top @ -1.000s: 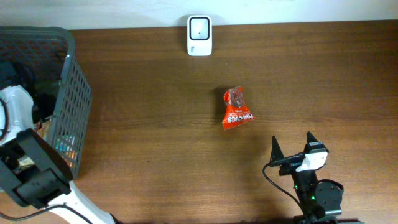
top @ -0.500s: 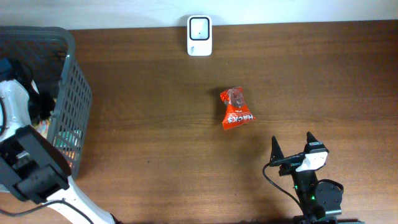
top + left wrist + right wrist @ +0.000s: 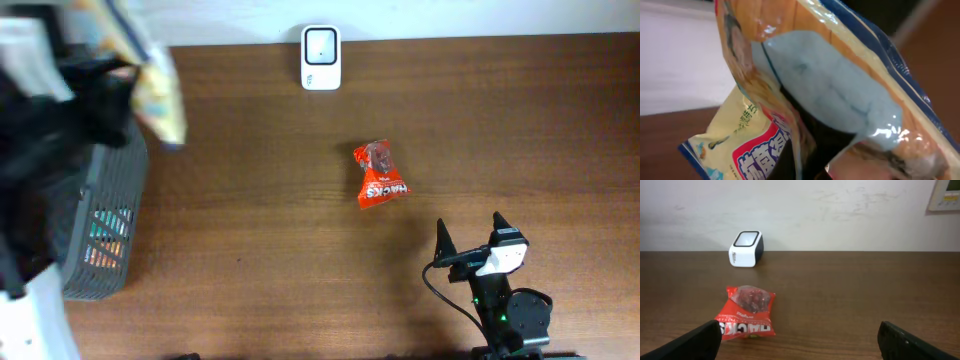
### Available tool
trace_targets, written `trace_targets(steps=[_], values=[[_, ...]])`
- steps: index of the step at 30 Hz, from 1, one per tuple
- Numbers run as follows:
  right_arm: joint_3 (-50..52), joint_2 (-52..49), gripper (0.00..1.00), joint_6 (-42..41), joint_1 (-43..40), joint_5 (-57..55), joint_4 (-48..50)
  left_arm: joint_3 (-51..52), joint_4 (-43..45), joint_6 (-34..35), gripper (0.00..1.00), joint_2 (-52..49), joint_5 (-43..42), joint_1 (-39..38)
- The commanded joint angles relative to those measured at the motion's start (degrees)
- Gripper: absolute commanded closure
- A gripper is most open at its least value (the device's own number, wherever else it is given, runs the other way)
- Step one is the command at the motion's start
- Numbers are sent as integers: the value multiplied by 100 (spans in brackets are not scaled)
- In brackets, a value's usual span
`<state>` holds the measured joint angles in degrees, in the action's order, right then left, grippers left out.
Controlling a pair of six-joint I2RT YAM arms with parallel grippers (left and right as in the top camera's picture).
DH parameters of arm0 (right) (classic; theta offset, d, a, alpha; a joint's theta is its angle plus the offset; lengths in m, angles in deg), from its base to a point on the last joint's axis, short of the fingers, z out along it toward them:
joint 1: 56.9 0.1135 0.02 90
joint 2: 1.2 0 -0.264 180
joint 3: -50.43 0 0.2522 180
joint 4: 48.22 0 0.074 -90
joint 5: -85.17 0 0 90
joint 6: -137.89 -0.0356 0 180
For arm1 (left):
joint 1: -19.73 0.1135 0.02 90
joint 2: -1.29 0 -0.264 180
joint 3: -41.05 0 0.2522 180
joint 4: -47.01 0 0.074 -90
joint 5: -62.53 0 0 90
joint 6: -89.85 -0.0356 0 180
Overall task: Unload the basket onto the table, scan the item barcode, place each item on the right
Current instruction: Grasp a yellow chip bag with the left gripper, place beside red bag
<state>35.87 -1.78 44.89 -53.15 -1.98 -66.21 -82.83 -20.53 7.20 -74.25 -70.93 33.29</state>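
A blurred yellow snack bag [image 3: 155, 85] with blue and orange print hangs above the basket's far corner at the upper left, and my left gripper [image 3: 128, 62] is shut on it. In the left wrist view this bag [image 3: 830, 85] fills the frame, folded around a dark finger [image 3: 817, 152]. The white barcode scanner [image 3: 321, 58] stands at the table's far edge, also in the right wrist view [image 3: 746, 248]. A red snack pack [image 3: 379, 175] lies mid-table, ahead and left of my right gripper [image 3: 470, 240], which is open and empty [image 3: 800, 347].
The grey mesh basket [image 3: 105, 225] stands at the left edge with more packets inside. My left arm looms dark and blurred over it. A pale wall runs behind the table. A beige panel [image 3: 946, 195] hangs on the wall at the right.
My left gripper shut on the yellow bag inside the basket and rose out with it, moving toward the far side. The right arm and the red pack stayed put.
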Motion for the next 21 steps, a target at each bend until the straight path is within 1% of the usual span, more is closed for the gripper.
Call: trace_targets(steps=[1, 3, 5, 7, 9, 10, 12, 14, 16, 18, 19, 20, 21], values=[[48, 37, 2, -26, 37, -31, -7, 63, 17, 31, 100, -566, 269, -1440], [48, 37, 2, -28, 37, -31, -7, 63, -15, 31, 100, -1130, 774, -2275], [48, 37, 2, -28, 37, -31, -7, 63, -24, 31, 100, -1650, 1255, -2798], [48, 37, 2, -28, 37, -31, -7, 63, -114, 31, 100, -2437, 2566, -3370], [48, 37, 2, -26, 37, -31, -9, 63, -254, 31, 100, -3049, 3501, -3713], [48, 37, 2, -26, 37, -31, -7, 63, -286, 31, 100, -3351, 3672, -3856], [48, 37, 2, -26, 37, -31, -7, 63, -275, 31, 100, -4083, 3689, -4175], [48, 37, 2, -28, 37, -31, -7, 63, -262, 33, 100, -4437, 3689, -4315], [48, 37, 2, -28, 37, -31, -9, 63, -267, 31, 95, -4662, 3687, -4454], [48, 37, 2, -26, 37, -31, -9, 63, -251, 31, 51, -4701, 3689, -4551], [48, 37, 2, -28, 37, -31, -7, 33, -245, 31, 5, -4699, 3689, -4570], [48, 37, 2, -26, 37, -31, -7, -33, -269, 31, 0, -4688, 3687, -4566], [48, 37, 2, -28, 37, -31, -7, -291, -426, 31, 1, -4649, 3687, -4566]])
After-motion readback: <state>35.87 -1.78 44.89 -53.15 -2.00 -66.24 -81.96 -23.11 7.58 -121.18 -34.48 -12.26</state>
